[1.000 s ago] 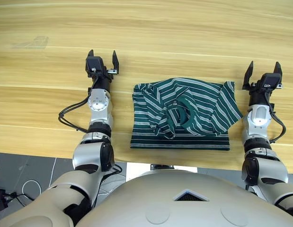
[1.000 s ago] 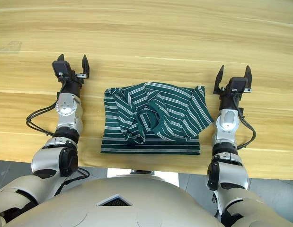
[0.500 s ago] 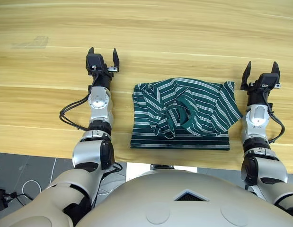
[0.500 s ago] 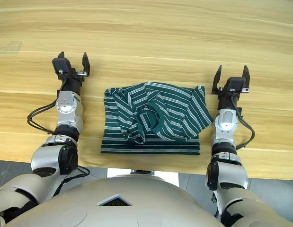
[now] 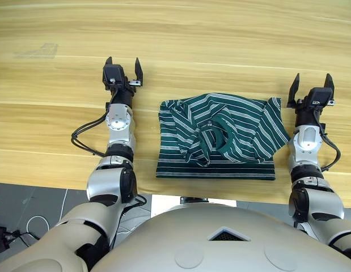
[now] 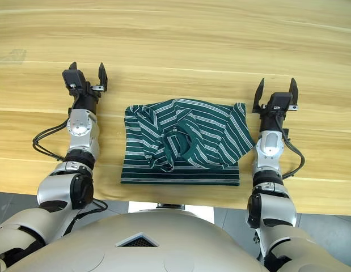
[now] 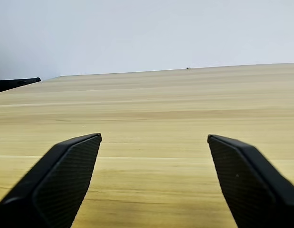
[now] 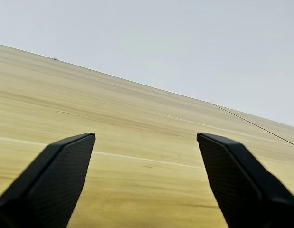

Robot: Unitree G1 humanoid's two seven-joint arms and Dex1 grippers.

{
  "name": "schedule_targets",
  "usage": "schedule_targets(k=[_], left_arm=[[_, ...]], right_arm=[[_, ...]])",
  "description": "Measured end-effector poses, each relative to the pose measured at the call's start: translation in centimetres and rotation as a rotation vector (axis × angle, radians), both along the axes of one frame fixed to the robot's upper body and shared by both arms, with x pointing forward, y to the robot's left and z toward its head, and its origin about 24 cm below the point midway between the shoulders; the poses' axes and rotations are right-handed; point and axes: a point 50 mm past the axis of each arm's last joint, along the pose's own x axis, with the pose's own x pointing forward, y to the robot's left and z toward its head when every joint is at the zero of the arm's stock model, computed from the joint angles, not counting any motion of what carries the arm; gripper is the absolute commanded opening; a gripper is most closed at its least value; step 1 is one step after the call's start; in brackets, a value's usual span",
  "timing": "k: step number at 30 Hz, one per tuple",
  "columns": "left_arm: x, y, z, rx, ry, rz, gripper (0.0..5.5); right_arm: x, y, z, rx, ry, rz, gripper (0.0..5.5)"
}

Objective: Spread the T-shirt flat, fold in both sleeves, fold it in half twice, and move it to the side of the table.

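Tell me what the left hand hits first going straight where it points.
The way looks free: the open left hand points across the light wooden table toward its far edge. The crumpled green striped T-shirt lies off to its side.

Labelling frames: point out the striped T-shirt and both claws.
Green white-striped T-shirt (image 5: 243, 122), left eye view, body panel.
Left black claw (image 5: 123, 61), left eye view, between fingertips.
Right black claw (image 5: 314, 77), left eye view, between fingertips.
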Motion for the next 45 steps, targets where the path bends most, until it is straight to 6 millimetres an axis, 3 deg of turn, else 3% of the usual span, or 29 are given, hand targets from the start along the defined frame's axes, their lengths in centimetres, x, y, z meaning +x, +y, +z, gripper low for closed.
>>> schedule_targets(k=[4, 8, 11, 13, 18, 23, 26, 30, 34, 38, 41, 45], left_arm=[[-0.7, -1.0, 2.6, -0.148, -0.197, -0.151, 4.15], [-4.1, -3.7, 4.1, -0.206, -0.296, -0.39, 4.15], [-6.1, -4.7, 5.0, -0.232, -0.303, -0.487, 4.15], [-8.5, -5.5, 5.3, -0.211, -0.28, -0.608, 4.15], [-14.8, -7.2, 3.3, -0.128, -0.094, -0.901, 4.15], [-18.2, -7.6, 1.7, -0.064, 0.02, -1.071, 4.15], [-20.0, -7.5, 1.2, -0.069, 0.071, -1.15, 4.15], [-21.1, -7.2, 1.0, -0.073, 0.098, -1.199, 4.15], [-21.5, -7.3, 1.0, -0.078, 0.098, -1.203, 4.15], [-20.8, -7.7, 1.0, -0.06, 0.079, -1.147, 4.15], [-20.1, -8.0, 0.9, -0.011, 0.072, -1.065, 4.15], [-19.6, -8.0, 0.6, 0.141, 0.082, -1.026, 4.15]], right_arm=[[0.3, 0.6, 0.0, 0.005, -0.006, 0.015, 3.97], [0.7, 1.2, 0.5, -0.02, -0.021, 0.051, 3.97], [1.3, 1.8, 1.8, -0.05, -0.082, 0.092, 3.97], [1.5, 2.3, 3.2, -0.097, -0.133, 0.146, 3.97], [0.9, 3.2, 5.3, -0.16, -0.184, 0.232, 3.97], [0.3, 4.3, 8.9, -0.236, -0.245, 0.322, 3.97], [-1.2, 5.3, 9.8, -0.258, -0.207, 0.408, 3.97], [-5.9, 7.5, 8.9, -0.347, -0.029, 0.73, 3.97], [-9.3, 7.3, 7.8, -0.401, 0.143, 0.91, 3.97], [-11.6, 7.4, 6.1, -0.368, 0.261, 1.025, 3.97], [-13.9, 7.3, 3.6, -0.308, 0.382, 1.083, 3.97], [-14.4, 7.4, 3.0, -0.289, 0.399, 1.101, 3.97]])
